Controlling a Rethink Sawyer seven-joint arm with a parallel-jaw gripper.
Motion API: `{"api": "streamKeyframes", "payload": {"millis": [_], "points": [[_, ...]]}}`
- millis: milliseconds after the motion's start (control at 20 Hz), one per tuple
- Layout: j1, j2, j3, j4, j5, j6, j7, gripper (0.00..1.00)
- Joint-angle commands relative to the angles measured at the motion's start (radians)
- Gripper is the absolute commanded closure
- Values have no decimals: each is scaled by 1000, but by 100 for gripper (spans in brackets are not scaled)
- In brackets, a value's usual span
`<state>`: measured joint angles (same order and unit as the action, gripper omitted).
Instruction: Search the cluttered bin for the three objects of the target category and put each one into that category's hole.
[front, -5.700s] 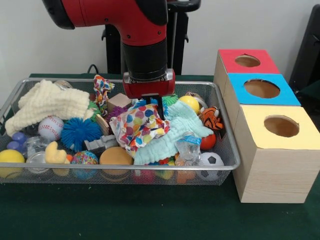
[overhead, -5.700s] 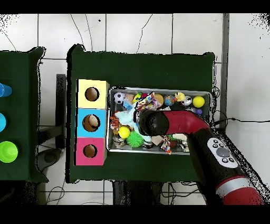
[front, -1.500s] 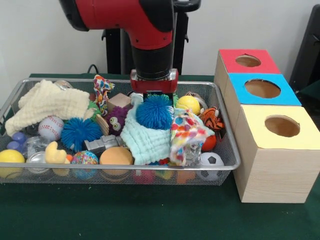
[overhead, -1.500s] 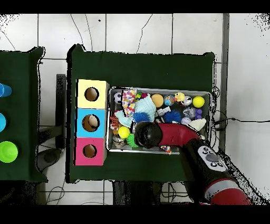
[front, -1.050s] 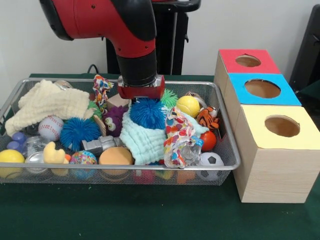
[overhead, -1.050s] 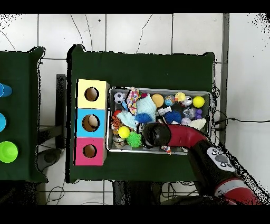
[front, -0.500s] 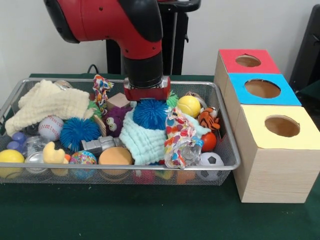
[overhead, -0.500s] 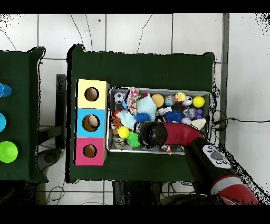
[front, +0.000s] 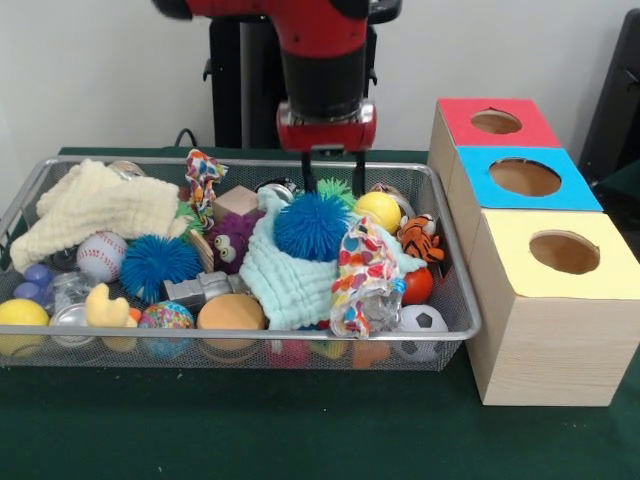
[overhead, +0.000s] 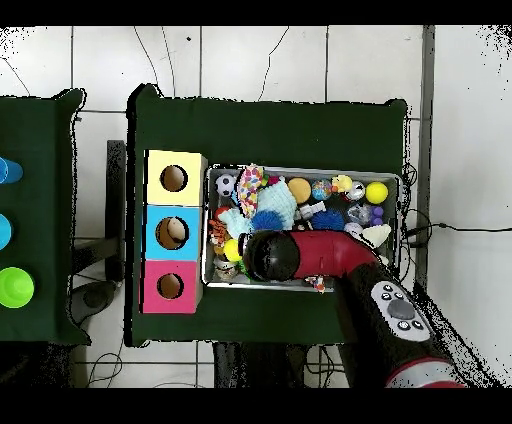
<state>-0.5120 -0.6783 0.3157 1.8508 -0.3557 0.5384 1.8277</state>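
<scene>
Wire bin, front view: mesh bin (front: 455, 300) on green cloth, packed with toys and cloths.
Gripper, front view: gripper (front: 331, 186) hangs above the bin's far middle, two dark fingers (front: 308, 182) spread apart and pointing down, nothing between them.
Spiky ball, front view: dark blue spiky ball (front: 311, 226) sits just below the fingertips, apart from them, resting on a mint cloth (front: 290, 282).
Neighbours, front view: dotted cloth (front: 361, 270) draped to the right of the ball; yellow ball (front: 379, 210) and tiger toy (front: 418, 237) further right; purple plush (front: 233, 240) to the left; second blue spiky ball (front: 159, 262) and a baseball (front: 101, 254) left of that; cream cloth (front: 95, 207) at the far left corner.
Boxes, front view: red box (front: 455, 125), blue box (front: 478, 185) and yellow box (front: 520, 310) in a row beside the bin's right end, each with a round hole on top.
Arm, overhead view: red arm (overhead: 335, 255) lies across the bin, covering its lower part; gripper hidden beneath it.
Spiky ball, overhead view: dark blue spiky ball (overhead: 266, 220) shows just above the arm's end, in the left half of the bin (overhead: 300, 170).
Boxes, overhead view: yellow box (overhead: 190, 167), blue box (overhead: 195, 232), red box (overhead: 191, 297) stacked along the bin's left side.
</scene>
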Motion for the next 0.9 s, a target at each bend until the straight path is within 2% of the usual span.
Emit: {"api": "streamKeyframes", "payload": {"millis": [50,300,500,650,900], "points": [[45,-268,49,50,125,292,20,0],[43,-368,76,37,228,442,-9,0],[91,-417,64,-7,281,541,40,0],[132,-395,47,6,297,491,97,0],[201,-339,5,65,290,329,171,0]]}}
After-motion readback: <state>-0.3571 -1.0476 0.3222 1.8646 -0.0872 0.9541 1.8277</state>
